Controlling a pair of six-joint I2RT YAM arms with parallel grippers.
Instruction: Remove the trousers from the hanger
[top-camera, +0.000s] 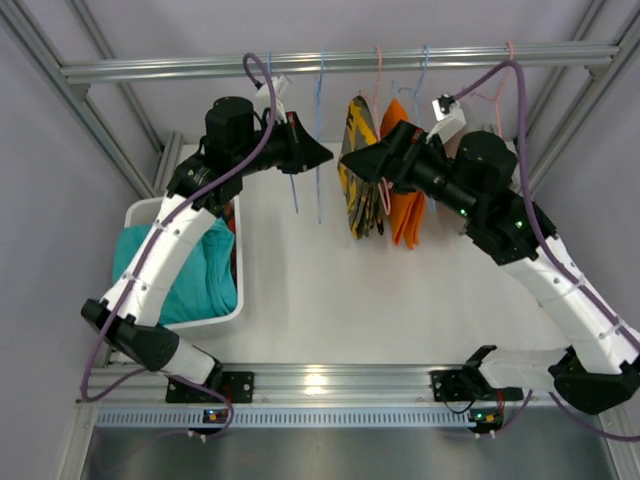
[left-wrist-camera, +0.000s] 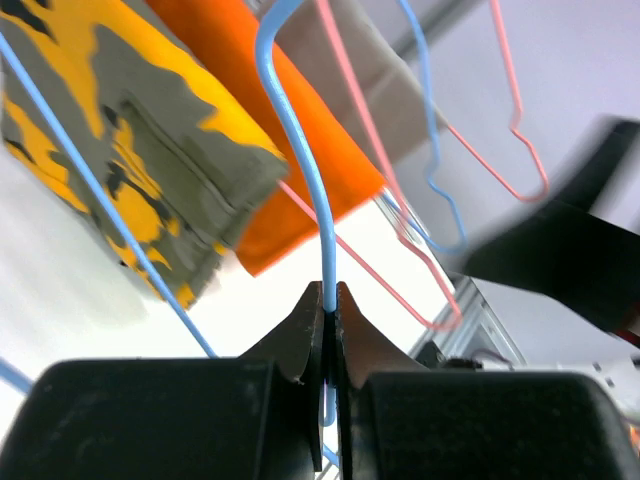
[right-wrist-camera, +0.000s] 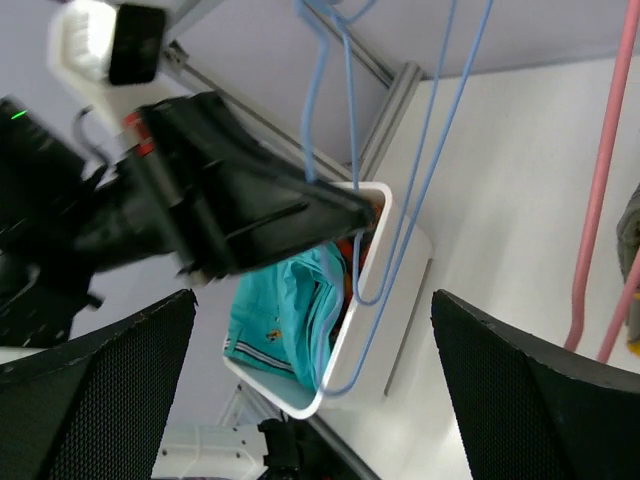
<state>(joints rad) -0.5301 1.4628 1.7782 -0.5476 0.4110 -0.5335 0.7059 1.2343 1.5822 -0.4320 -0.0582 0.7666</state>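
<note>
Nearest, along the table's front edge: an aluminium rail carrying both arm bases, with a slotted strip in front of it. Beyond that, a plain white tabletop, matt and even. On its left side, a white bin, long side running away from the bases. Inside, the teal trousers in a loose heap, filling most of it and partly hidden under the left arm.

Further back, over the middle of the table, both arms reaching up and inward, tips close to each other. Left gripper: clamped on the wire of an empty blue hanger, fingers pressed together with the wire pinched between them in the left wrist view. Right gripper: fingers spread wide with nothing between them, tip just beside the patterned trousers. Hung folded from the bar, in yellow and dark grey blotches, with a pocket showing in the left wrist view. Pressed against their right side, an orange garment, also hanging. Around these, more thin wire hangers, among them pink hangers with garments on them and one more bare blue one.

Farthest: a horizontal aluminium bar across the back with all the hooks over it, braced by slanted struts at both corners. Plain pale grey walls on every side.
</note>
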